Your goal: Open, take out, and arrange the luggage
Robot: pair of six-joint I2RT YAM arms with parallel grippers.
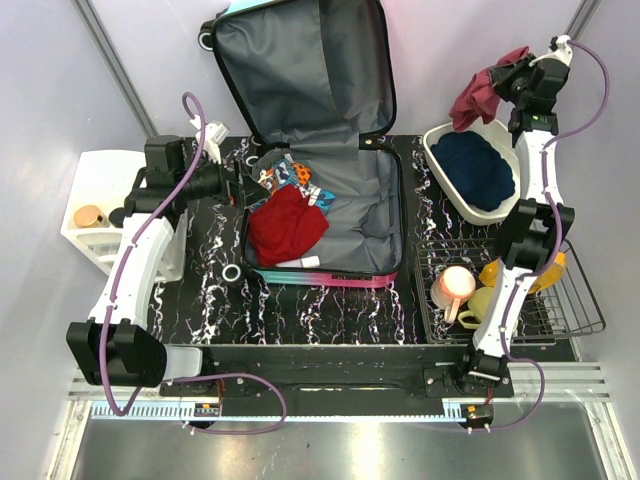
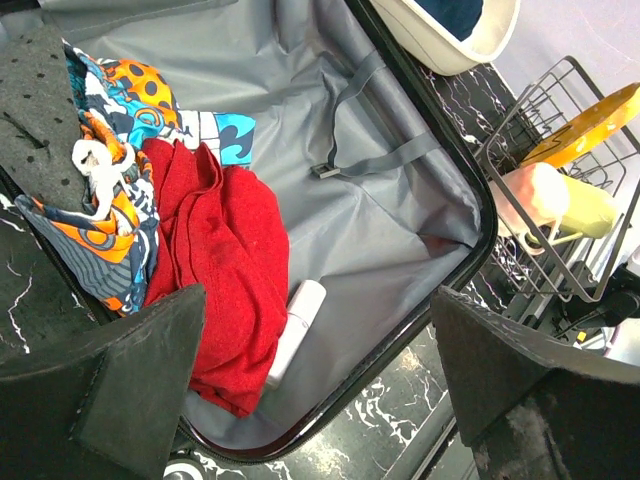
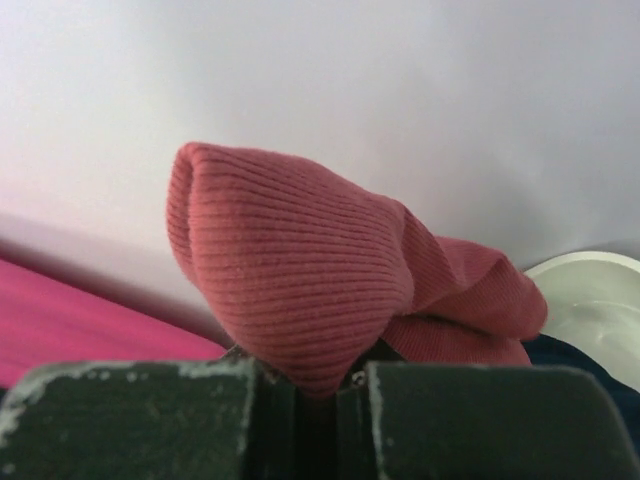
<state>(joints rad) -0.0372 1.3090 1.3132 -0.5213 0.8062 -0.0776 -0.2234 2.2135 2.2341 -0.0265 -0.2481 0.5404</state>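
Note:
The luggage (image 1: 385,215) lies open on the table, lid raised at the back, grey lining showing (image 2: 400,240). Inside lie a red towel (image 1: 287,224) (image 2: 225,270), a patterned orange-blue cloth (image 1: 290,178) (image 2: 120,130) and a white tube (image 2: 295,330). My left gripper (image 1: 232,183) (image 2: 320,390) is open and empty, just over the luggage's left edge near the patterned cloth. My right gripper (image 1: 497,85) (image 3: 310,400) is shut on a dusty pink ribbed garment (image 1: 483,92) (image 3: 300,260), held up above the white tub (image 1: 450,160).
The white tub holds a navy cloth (image 1: 485,168). A wire rack (image 1: 585,320) at the right holds a pink cup (image 1: 455,285), a yellow cup and an orange plate. A white shelf unit (image 1: 95,190) stands at the left. The round thing by the luggage is one of its wheels.

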